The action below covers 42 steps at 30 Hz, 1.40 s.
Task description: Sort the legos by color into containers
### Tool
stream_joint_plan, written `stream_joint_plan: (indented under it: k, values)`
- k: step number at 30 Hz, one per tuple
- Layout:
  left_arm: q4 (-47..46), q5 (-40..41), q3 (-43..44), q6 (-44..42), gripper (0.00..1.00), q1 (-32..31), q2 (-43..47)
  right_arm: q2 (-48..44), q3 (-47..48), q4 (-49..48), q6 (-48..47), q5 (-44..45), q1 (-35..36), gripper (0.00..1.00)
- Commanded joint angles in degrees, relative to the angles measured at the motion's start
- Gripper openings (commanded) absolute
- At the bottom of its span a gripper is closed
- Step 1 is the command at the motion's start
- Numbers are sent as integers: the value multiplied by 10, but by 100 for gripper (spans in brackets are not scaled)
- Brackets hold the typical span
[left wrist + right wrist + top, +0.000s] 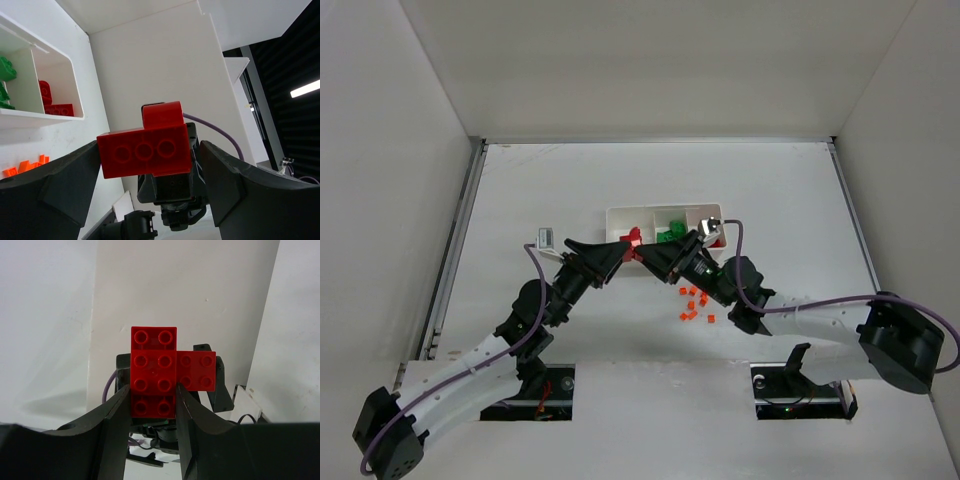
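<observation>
Two joined red legos [633, 240] hang in the air between both grippers, just in front of the white tray [620, 213]. My right gripper [643, 250] is shut on the long red brick [153, 372]; a smaller red brick [196, 371] sticks out beside it. My left gripper [623, 247] straddles the same red legos [145, 150] lengthwise: one finger [75, 175] touches them and a thin gap shows at the other. Green legos [670, 233] lie in the middle compartment and red ones [717, 240] in the right one. Tiny orange bits [695, 303] lie on the table.
The tray wall [75, 100] also shows in the left wrist view, with green legos [5, 75] and red legos [52, 102] inside and orange bits [27, 166] below it. My left wrist camera is left of the tray. White walls enclose the table.
</observation>
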<state>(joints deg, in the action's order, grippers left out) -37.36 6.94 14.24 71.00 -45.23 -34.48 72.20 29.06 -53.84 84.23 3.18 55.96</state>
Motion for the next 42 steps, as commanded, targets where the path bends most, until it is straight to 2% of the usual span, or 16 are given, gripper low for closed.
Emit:
stream_joint_plan:
  k: [1,4,10,15,20,25,27,31,36,42]
  values:
    - [-51,-6,14,10,74,5,-2,7,-4,-64,9,-7,7,17]
    - [-53,-8,13,12,66,5,-4,11,-4,-64,9,-7,7,17]
    - [-45,-11,5,12,35,12,6,4,-16,-62,2,-7,6,17]
    - [-28,-30,-9,12,23,34,18,-23,-42,-55,-3,-6,-5,17]
    - [-13,-54,-28,12,19,62,40,-71,-61,-16,-20,-9,-31,17]
    - [30,-74,-42,9,18,92,58,-131,-65,63,-56,-26,-71,17]
    - [40,-83,-42,-1,18,97,62,-153,-55,126,-94,-41,-102,17]
    - [48,-102,-33,-37,18,87,47,-181,2,351,-214,-15,-167,17]
    - [63,-70,-21,-86,18,55,26,-134,103,550,-374,117,-169,17]
    - [74,-33,8,-150,19,6,-20,-30,177,601,-458,186,-162,17]
